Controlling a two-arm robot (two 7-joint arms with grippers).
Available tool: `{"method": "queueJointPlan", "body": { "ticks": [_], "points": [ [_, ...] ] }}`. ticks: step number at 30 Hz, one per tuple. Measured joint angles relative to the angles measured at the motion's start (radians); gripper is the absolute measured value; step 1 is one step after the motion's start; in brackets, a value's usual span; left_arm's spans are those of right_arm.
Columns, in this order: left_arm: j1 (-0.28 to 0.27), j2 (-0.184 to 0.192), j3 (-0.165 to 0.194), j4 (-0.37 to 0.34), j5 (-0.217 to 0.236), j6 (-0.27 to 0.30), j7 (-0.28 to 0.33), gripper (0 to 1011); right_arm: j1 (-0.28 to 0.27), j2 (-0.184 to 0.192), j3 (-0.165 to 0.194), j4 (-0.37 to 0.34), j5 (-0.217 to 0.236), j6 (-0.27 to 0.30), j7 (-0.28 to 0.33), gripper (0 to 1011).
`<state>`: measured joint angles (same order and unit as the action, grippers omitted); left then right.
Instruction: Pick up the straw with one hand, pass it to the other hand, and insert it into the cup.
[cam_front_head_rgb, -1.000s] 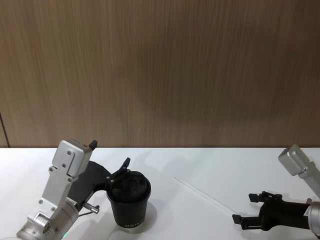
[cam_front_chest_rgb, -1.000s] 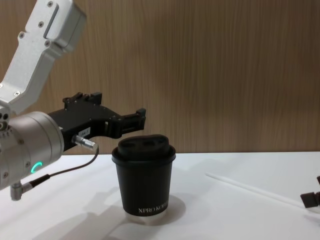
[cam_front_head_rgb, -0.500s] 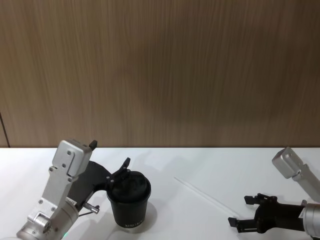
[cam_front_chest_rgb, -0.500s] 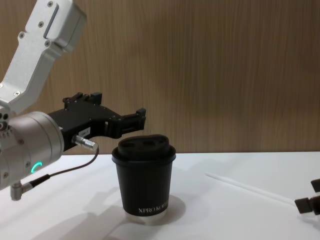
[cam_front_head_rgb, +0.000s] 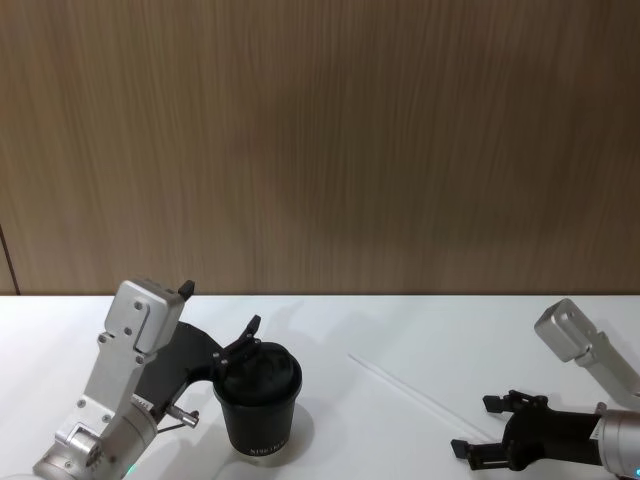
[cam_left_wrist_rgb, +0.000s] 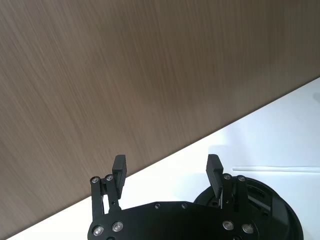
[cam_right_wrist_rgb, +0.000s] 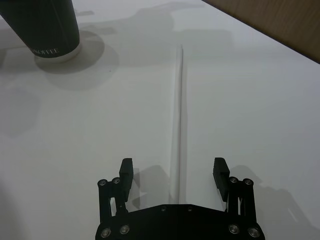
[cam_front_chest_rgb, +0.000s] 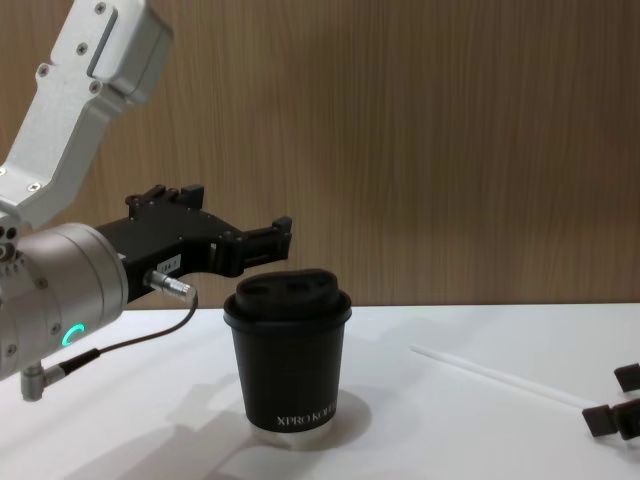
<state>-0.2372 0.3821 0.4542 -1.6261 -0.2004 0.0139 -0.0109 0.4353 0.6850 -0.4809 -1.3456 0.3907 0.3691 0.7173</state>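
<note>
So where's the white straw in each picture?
Head view: the straw lies right of the cup.
Chest view: straw low, right of the cup.
Left wrist view: straw just past the cup.
Right wrist view: its near end shows between the fingers of the open right end effector.
Shared landmark: the cup.

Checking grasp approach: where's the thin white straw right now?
In the head view the thin white straw lies flat on the white table, right of the black lidded paper cup. Its near end runs between the open fingers of the right gripper, ungripped.

The straw (cam_front_head_rgb: 412, 393) is white, the cup (cam_front_head_rgb: 257, 408) black, the wall (cam_front_head_rgb: 320, 150) wood-grained brown.
</note>
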Motion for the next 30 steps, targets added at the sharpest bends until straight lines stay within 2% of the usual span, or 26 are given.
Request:
{"method": "queueJointPlan", "body": {
  "ticks": [7,14,15,21,22,30],
  "points": [
    [0.000,0.000,0.000,0.000,0.000,0.000,0.000,1003,0.006,-0.001,-0.012,0.006,0.000,0.000,0.000,995],
    [0.000,0.000,0.000,0.000,0.000,0.000,0.000,1003,0.013,-0.001,-0.023,0.010,0.001,-0.001,0.000,860],
    [0.000,0.000,0.000,0.000,0.000,0.000,0.000,1003,0.013,-0.001,-0.024,0.010,0.001,-0.001,0.000,797],
    [0.000,0.000,0.000,0.000,0.000,0.000,0.000,1003,0.016,0.000,-0.030,0.011,0.003,-0.001,-0.001,643],
    [0.000,0.000,0.000,0.000,0.000,0.000,0.000,1003,0.018,0.000,-0.032,0.011,0.003,0.000,-0.001,588],
    [0.000,0.000,0.000,0.000,0.000,0.000,0.000,1003,0.022,0.004,-0.042,0.012,0.007,0.002,-0.003,339]
  ]
}}
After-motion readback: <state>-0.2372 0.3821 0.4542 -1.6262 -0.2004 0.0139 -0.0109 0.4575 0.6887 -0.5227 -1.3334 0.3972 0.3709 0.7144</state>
